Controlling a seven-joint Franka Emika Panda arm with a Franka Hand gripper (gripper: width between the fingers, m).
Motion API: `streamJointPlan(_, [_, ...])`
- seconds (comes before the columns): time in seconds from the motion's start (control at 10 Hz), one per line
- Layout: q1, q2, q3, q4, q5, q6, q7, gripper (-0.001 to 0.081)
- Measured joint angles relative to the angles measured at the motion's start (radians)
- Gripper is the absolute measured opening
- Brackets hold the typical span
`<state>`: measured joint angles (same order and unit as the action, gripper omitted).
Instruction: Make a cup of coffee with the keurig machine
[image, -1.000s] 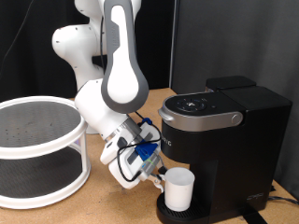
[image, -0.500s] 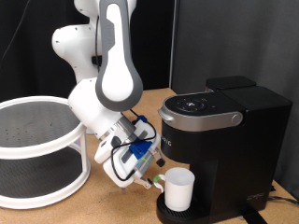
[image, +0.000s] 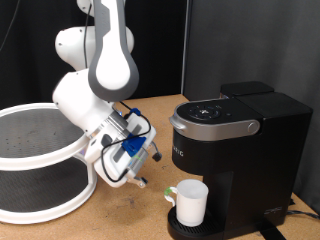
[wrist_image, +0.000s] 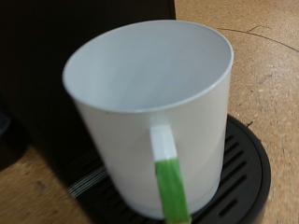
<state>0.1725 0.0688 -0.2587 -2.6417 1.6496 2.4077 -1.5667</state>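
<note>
The white cup stands upright on the round drip tray under the spout of the black keurig machine, whose lid is closed. The cup's handle points to the exterior view's left. My gripper hangs left of the cup, a short gap away, open and empty. The wrist view shows the cup close up and empty. A green strip runs down its handle. The cup sits on the tray against the machine's dark body. A dark fingertip shows at the left edge of the wrist view.
A white two-tier round rack stands at the exterior view's left, close behind the arm. The wooden table runs between rack and machine. A black curtain hangs behind, and a cable lies right of the machine.
My gripper has let go of the cup's handle and pulled back to the exterior view's left and slightly up. The cup stays on the drip tray.
</note>
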Motion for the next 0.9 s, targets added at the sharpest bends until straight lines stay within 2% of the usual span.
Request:
streamJointPlan(0.2, [-0.021, -0.077, -0.019, -0.047, -0.07, -0.011, 0.06, 0.0803])
streamJointPlan(0.6, [-0.023, -0.088, -0.022, -0.05, -0.096, -0.012, 0.027, 0.0803])
streamJointPlan(0.9, [-0.042, -0.191, -0.043, -0.063, -0.102, -0.088, 0.045, 0.0803])
